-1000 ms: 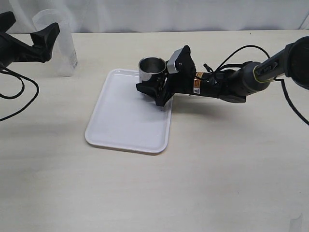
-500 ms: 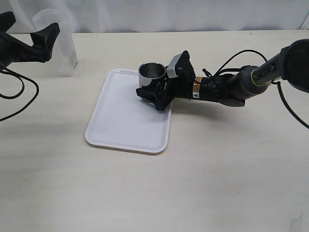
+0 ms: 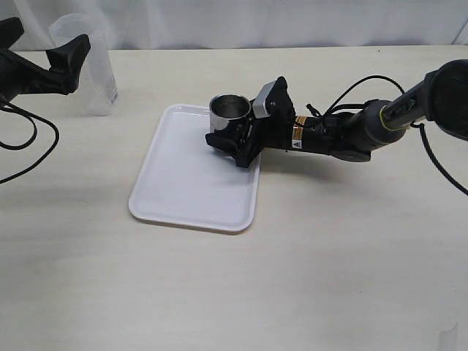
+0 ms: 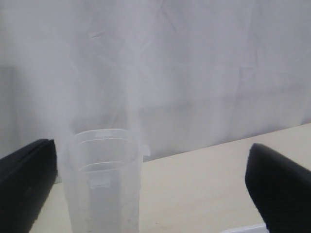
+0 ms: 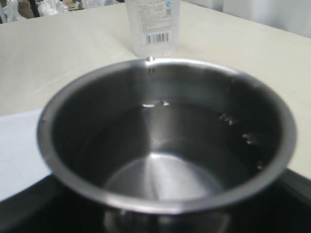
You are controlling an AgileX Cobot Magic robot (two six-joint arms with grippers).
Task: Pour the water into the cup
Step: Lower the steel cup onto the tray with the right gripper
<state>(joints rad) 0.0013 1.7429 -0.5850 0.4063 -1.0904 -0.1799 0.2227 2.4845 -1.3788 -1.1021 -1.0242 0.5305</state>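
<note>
The steel cup [image 3: 231, 112] stands upright at the far right corner of the white tray [image 3: 183, 183]. My right gripper [image 3: 229, 142] lies low on the tray and is shut on the cup's base. In the right wrist view the cup [image 5: 165, 141] fills the frame, with black fingers [image 5: 29, 208] at its sides. Droplets cling to its inner wall; a thin clear layer of water [image 5: 160, 174] may lie at its bottom. My left gripper [image 3: 69, 55] is open beside the translucent beaker [image 3: 93, 69]. In the left wrist view the beaker [image 4: 104, 179] stands between the spread fingers [image 4: 279, 189].
The beaker's barcode label [image 5: 154, 24] shows beyond the cup in the right wrist view. Black cables [image 3: 29, 146] hang from my left arm above the table. A white curtain [image 3: 256, 22] hangs behind the table's far edge.
My right gripper has barely moved, and the cup is still at the tray corner. The left gripper and beaker have not moved.
</note>
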